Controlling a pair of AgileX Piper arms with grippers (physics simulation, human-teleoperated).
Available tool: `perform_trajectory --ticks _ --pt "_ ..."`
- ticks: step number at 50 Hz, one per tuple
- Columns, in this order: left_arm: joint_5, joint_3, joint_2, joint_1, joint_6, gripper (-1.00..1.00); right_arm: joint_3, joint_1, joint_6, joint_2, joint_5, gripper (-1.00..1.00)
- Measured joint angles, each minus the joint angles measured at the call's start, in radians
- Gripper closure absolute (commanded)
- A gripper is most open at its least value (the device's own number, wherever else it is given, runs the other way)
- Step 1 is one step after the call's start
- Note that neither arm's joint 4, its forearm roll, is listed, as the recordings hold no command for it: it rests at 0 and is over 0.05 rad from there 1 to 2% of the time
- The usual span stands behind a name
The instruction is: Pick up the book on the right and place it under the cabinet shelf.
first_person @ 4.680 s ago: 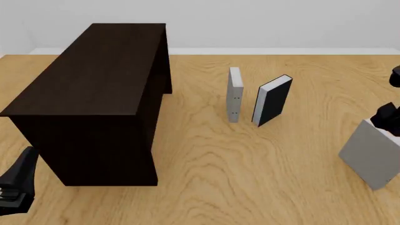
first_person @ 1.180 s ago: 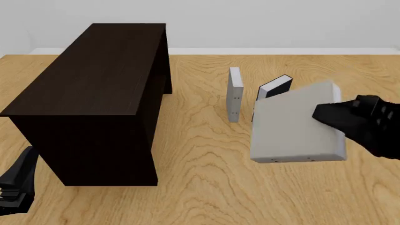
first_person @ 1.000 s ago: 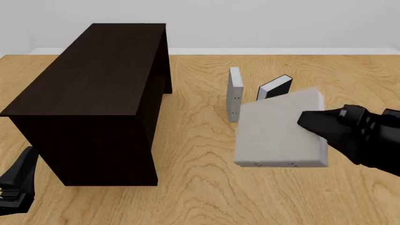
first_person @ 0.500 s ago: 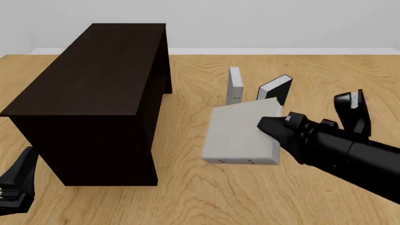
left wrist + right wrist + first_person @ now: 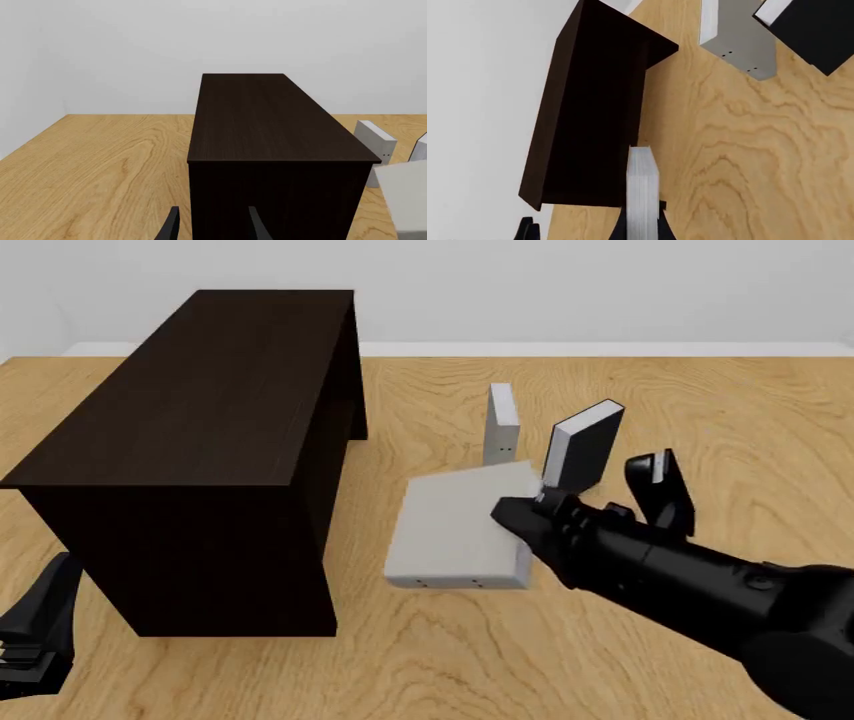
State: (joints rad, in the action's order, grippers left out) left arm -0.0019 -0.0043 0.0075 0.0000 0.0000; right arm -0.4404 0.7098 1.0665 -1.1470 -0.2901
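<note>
The light grey book [image 5: 454, 530] lies nearly flat just above the table, with my right gripper [image 5: 518, 518] shut on its right edge. Seen edge-on in the right wrist view, the book [image 5: 642, 182] points at the dark side of the cabinet. The dark brown cabinet shelf [image 5: 200, 390] stands at the left, a short gap from the book's near edge. Low at the front left, beside the cabinet's corner, my left gripper [image 5: 34, 640] rests. In the left wrist view its fingers [image 5: 172, 230] stand apart and open in front of the cabinet shelf [image 5: 273, 125].
Behind the held book, a look-alike grey book [image 5: 502, 425] stands upright, and a black-covered book [image 5: 585, 445] with white pages leans to its right. Both also show in the right wrist view: grey book [image 5: 737, 37], black book [image 5: 817, 32].
My right arm has carried the book leftward and lower, from the right side of the table to just beside the cabinet. The left arm has stayed still.
</note>
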Motion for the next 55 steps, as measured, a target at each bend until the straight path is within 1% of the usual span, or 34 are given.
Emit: perform_trajectory --ticks 29,55 --pt "0.0 0.0 0.0 0.0 0.0 -1.0 -0.084 -0.003 0.03 -0.252 -0.18 1.0" --pt "0.0 0.0 0.0 0.0 0.0 -1.0 -0.138 0.006 0.051 -0.421 -0.278 1.0"
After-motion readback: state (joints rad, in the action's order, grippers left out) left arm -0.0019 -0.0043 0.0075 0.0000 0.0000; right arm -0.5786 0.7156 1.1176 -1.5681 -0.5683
